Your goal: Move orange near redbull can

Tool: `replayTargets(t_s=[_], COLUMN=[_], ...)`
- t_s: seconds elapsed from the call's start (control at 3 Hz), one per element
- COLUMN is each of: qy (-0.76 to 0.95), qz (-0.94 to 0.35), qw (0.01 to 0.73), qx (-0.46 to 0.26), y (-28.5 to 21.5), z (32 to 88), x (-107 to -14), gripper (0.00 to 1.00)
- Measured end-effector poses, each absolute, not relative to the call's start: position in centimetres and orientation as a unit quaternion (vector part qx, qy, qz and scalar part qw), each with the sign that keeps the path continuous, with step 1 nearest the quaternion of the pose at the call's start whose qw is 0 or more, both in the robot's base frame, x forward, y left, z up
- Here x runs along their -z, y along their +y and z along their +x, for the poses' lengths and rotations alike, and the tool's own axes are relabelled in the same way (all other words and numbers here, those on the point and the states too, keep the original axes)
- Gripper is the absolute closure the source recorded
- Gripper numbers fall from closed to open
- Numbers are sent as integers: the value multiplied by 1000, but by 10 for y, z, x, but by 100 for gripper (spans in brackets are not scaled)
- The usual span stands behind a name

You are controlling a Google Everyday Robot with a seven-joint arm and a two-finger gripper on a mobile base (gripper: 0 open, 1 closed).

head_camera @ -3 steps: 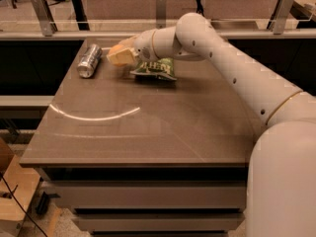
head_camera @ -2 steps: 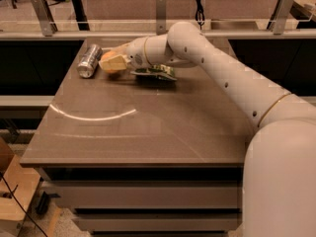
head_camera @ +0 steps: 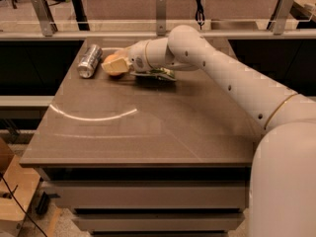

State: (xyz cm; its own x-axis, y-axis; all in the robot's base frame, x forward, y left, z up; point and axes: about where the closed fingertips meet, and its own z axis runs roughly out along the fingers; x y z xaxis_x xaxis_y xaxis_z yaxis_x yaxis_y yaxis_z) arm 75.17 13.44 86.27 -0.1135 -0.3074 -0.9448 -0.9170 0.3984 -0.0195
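While tool (head_camera: 115, 67) lets go of orange (head_camera: 113, 59) just beside redbull can (head_camera: 90, 60), finish release without nudging can.

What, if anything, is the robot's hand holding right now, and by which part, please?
The hand, beside the redbull can, holds nothing; it has just let go of the orange.

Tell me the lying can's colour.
Silvery metal can, camera view; the gripper beside it has just let go of the round orange fruit.
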Motion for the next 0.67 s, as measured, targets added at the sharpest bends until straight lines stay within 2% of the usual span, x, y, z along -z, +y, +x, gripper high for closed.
replayTargets(t_s=[0.33, 0.67], qy=[676, 676], qz=[-453, -454], qw=[488, 487], qx=[-314, -315], y=[139, 141], z=[751, 751], x=[-861, -860], gripper=[12, 0])
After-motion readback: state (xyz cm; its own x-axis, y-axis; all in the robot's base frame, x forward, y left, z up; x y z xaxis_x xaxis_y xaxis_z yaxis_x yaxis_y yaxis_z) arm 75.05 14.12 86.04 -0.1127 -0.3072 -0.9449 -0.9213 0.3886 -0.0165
